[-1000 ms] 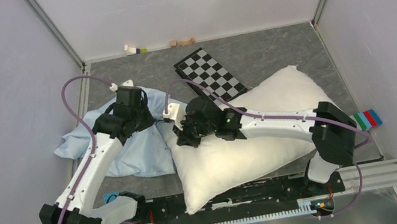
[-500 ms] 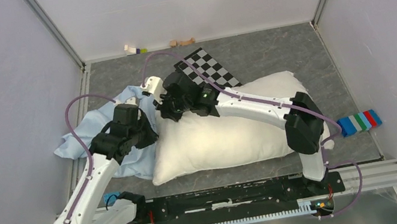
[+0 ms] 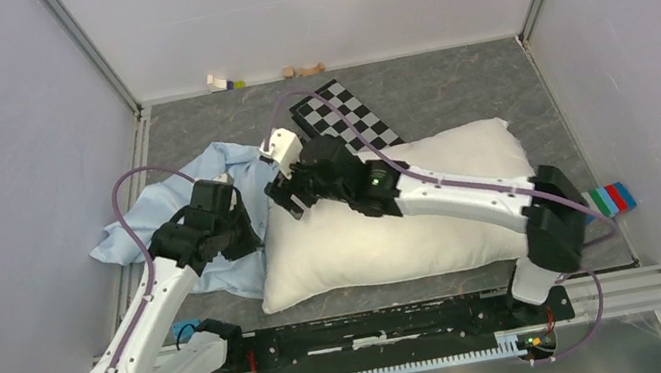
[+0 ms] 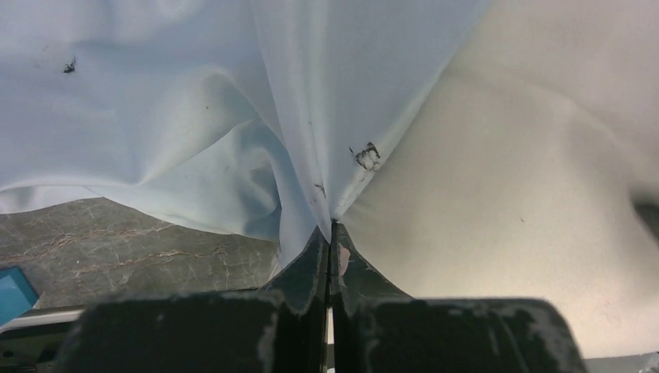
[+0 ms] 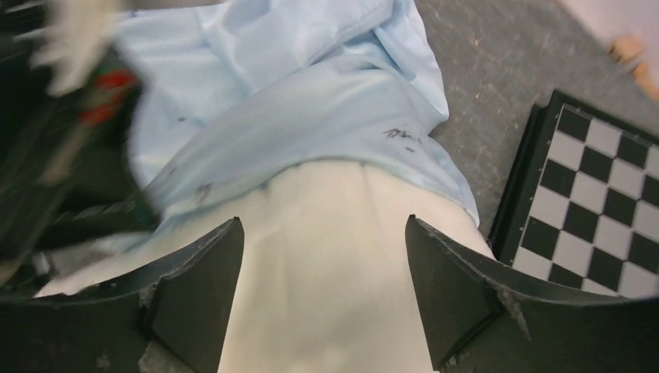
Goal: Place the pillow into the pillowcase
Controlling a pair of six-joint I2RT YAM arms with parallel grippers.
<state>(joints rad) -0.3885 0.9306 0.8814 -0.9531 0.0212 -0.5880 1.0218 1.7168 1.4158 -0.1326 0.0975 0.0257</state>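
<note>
Left claw (image 4: 330,227) pinching wrinkled pale-blue pillowcase (image 4: 155,116), right claw (image 5: 322,225) spread open over plump cream pillow (image 5: 311,303)

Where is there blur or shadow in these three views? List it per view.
Top external: even, diffuse light, everything sharp but the slightly blurred right arm, only a soft shadow beneath the pillow. Left wrist: pillowcase and pillow crisp, the shut left end effector dark at the bottom edge. Right wrist: the left arm at top left is motion-smeared; the checkerboard is sharp.
</note>
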